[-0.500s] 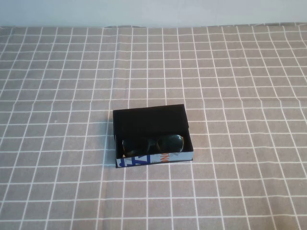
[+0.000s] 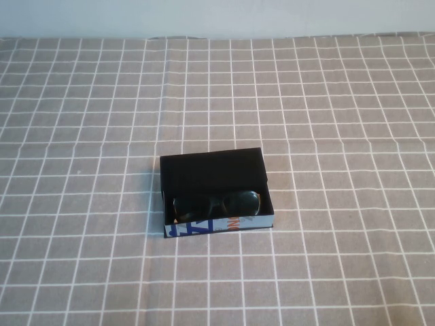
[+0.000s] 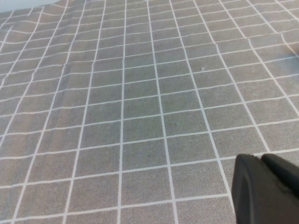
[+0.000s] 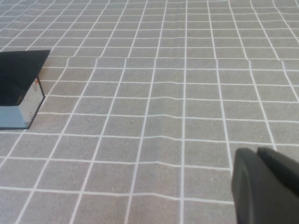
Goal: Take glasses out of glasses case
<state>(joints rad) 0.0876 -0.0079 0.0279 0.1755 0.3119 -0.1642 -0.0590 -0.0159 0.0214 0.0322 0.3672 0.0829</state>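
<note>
High view: a small black glasses case sits near the middle of the desk, which has a grey cloth with white squares on it. The case is open at the top, so you can look right in. The glasses lie inside it, close to the front wall with the blue and orange marks. Their dark lenses face up. That is handy, because something can reach down from above and lift them out.

No arm shows in this view. Both arms are off to the sides, well away from the case. I think the job has not started yet.

In the left wrist view, only a dark bit of the left claw shows at the corner, over bare cloth. It is closed.

In the right wrist view, a dark bit of the right claw shows too, and it is closed as well. The case peeks in at the edge, so the right arm looks better placed to reach it.
</note>
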